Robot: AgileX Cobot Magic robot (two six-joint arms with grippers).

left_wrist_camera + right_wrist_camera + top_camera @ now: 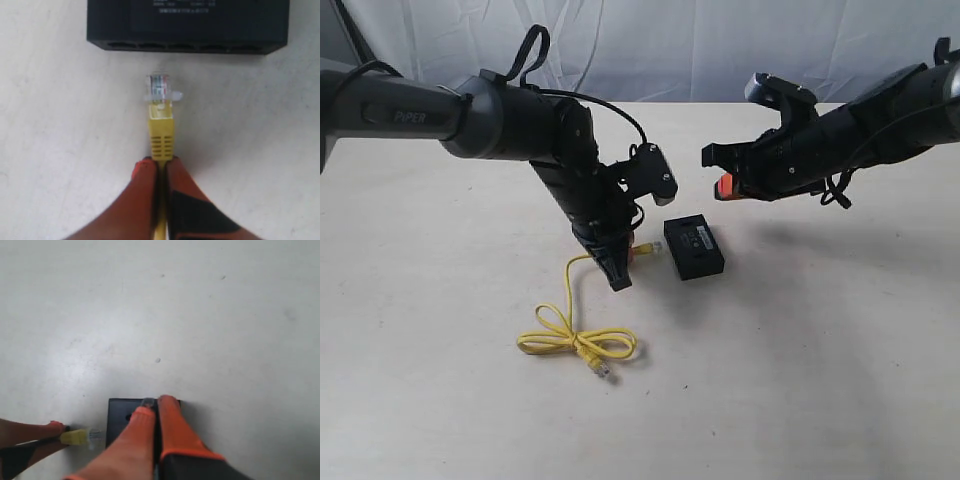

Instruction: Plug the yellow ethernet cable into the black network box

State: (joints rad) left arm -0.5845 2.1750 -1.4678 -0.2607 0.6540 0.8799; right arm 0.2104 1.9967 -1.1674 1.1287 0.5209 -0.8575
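Yellow ethernet cable being pinched behind the boot by the left hand, clamped tight on the cord, clear plug aiming at the black network box, just short of its port row, presumably lined up for insertion. Remaining loops lying on the counter, near the box. Right hand hovering over the box, pressed together and gripping nothing, likely waiting to brace it.

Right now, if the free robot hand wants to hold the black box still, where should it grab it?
Probably across the two short ends of the black network box, coming straight down from above. It lies flat, label up, so the top is open. The side with the ports faces the plug of the yellow ethernet cable that the left gripper holds, so keep that side free.
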